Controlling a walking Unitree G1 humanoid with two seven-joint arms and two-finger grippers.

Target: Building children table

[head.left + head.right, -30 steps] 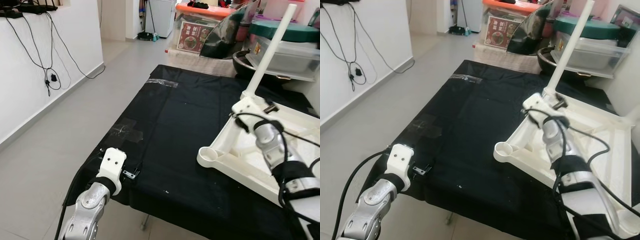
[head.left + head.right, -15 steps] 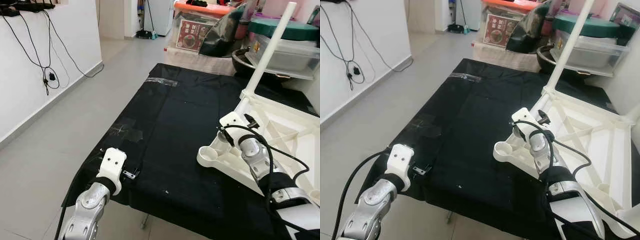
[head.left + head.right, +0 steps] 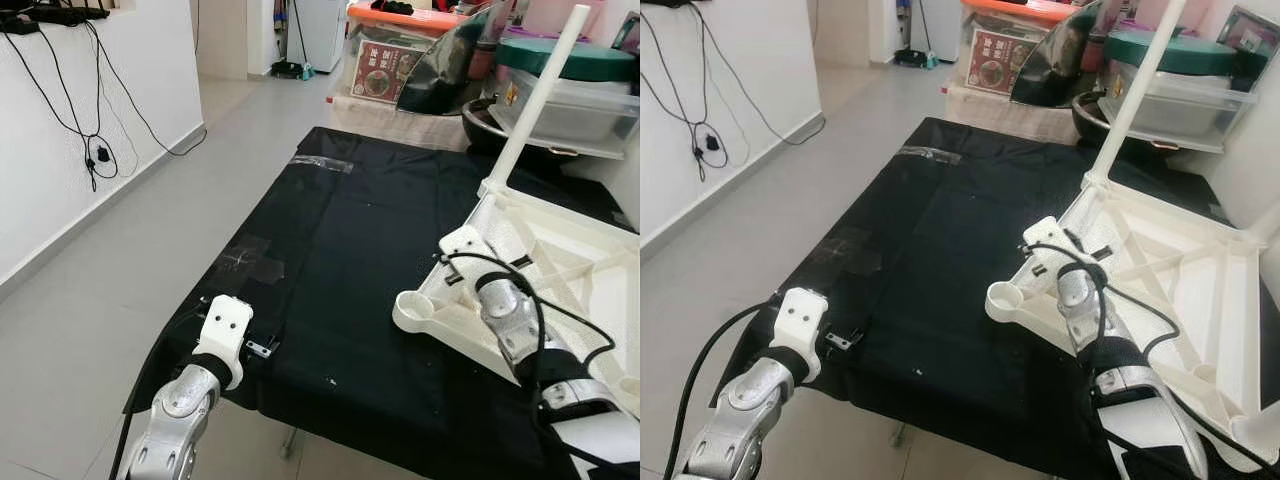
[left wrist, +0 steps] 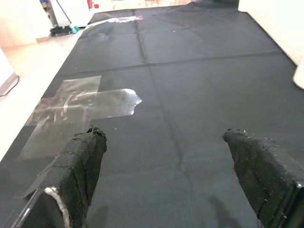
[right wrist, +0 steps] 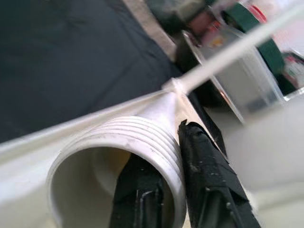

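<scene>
A white plastic children's table top (image 3: 560, 270) lies upside down on the black-covered table (image 3: 370, 230). One white leg (image 3: 535, 95) stands screwed into its far corner. At its near left corner is an open threaded socket (image 3: 415, 310). My right arm (image 3: 510, 320) reaches over the table top's left side, between that corner and the standing leg. In the right wrist view the right gripper (image 5: 166, 147) pinches the wall of a loose leg's threaded end, one finger inside and one outside. My left gripper (image 4: 175, 156) is open over bare black cloth at the table's near left edge, its wrist (image 3: 225, 325) low at the corner.
Clear tape patches (image 3: 250, 258) lie on the cloth. Storage boxes, one with a green lid (image 3: 570, 90) and one with an orange lid (image 3: 400, 50), crowd the far end. Grey floor (image 3: 150, 250) and a white wall with hanging cables (image 3: 95, 150) lie to the left.
My right arm has come down a little at the table top's left side. The left arm has stayed put.
</scene>
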